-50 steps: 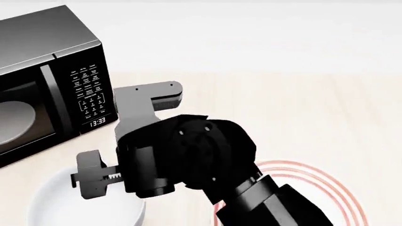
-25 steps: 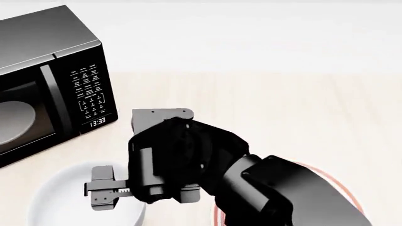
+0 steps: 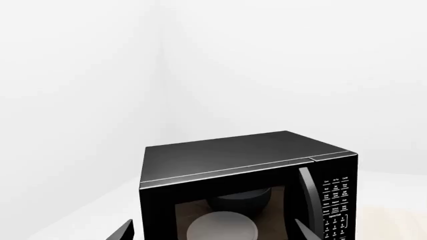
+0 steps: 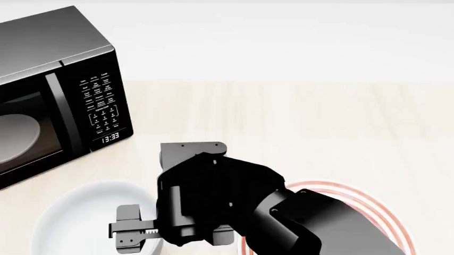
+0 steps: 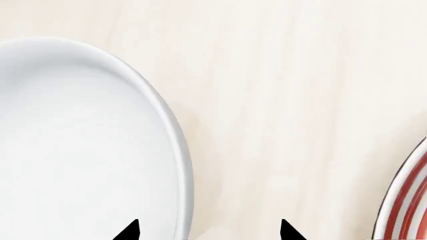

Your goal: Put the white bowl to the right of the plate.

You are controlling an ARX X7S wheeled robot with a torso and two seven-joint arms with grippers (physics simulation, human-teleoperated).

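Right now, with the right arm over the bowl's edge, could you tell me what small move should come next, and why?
Probably lower the right gripper straight down. Its open fingertips straddle the rim of the white bowl, one over the inside and one over the table, so descending should seat the wall between them before closing. The plate stays clear.

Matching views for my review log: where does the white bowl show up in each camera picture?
Head view: the white bowl sits lower left, left of the plate.
Right wrist view: it fills the left side; the plate's red-ringed rim shows at the right edge, a shared landmark.
Left wrist view: not in it; only the microwave.
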